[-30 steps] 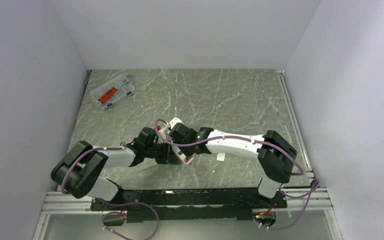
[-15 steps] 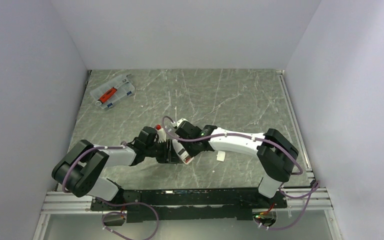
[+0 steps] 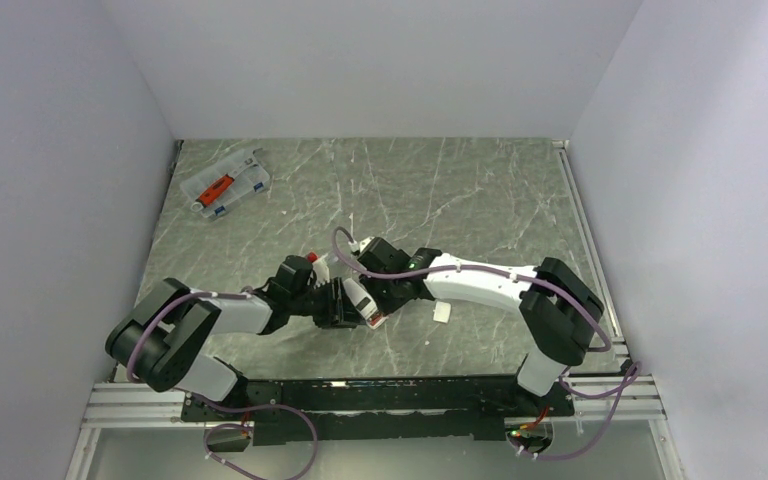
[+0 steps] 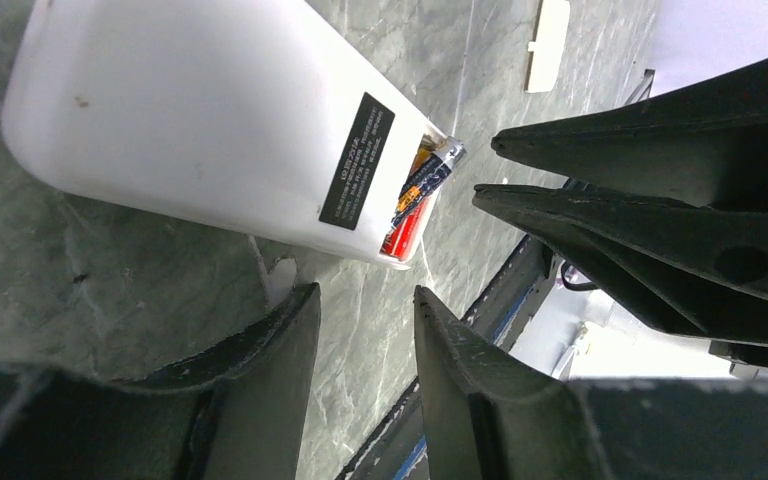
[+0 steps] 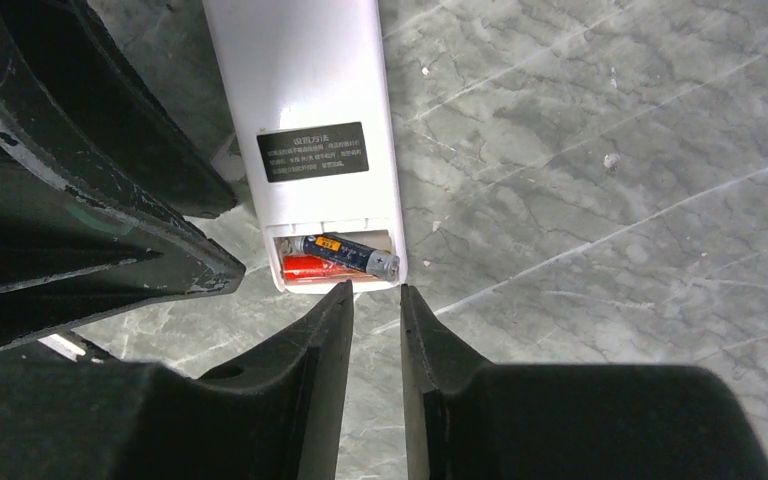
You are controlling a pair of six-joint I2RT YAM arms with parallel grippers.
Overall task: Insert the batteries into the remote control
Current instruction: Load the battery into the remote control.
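Remote control: back up, battery bay uncovered at one end
Batteries: both in that bay, one askew
Left gripper: beside the remote, slightly parted, empty
Right gripper: at the remote's bay end, barely parted, empty

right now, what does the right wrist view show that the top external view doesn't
Only the right wrist: the open end compartment of the slim white rectangular remote control, a red battery lying in it, a dark metallic battery slanted over it. Only the top external: the clear plastic organiser case holding a long red tool, at the far left. Both: the remote on the grey marbled table, the left hand and right hand close by.
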